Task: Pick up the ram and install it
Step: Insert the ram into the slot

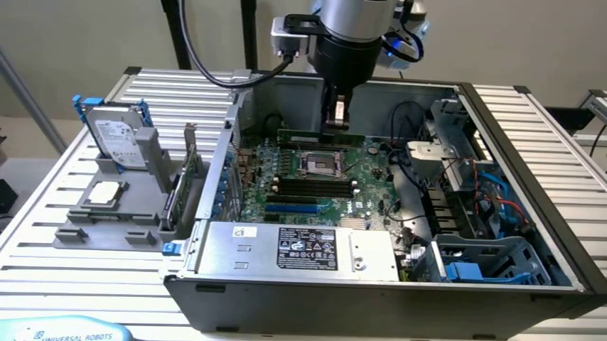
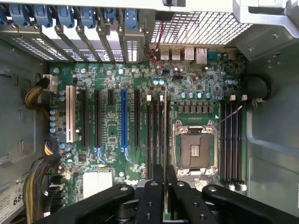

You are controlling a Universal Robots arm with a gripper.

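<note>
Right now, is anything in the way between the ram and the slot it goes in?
Nothing visible does. The gripper holds the ram right over the memory slots beside the processor socket.

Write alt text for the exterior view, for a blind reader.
The gripper grips the ram, a thin green stick, held level over the motherboard beyond the CPU socket, inside an open computer case. At the exterior view's left, a grey rack holds a hard drive.
</note>
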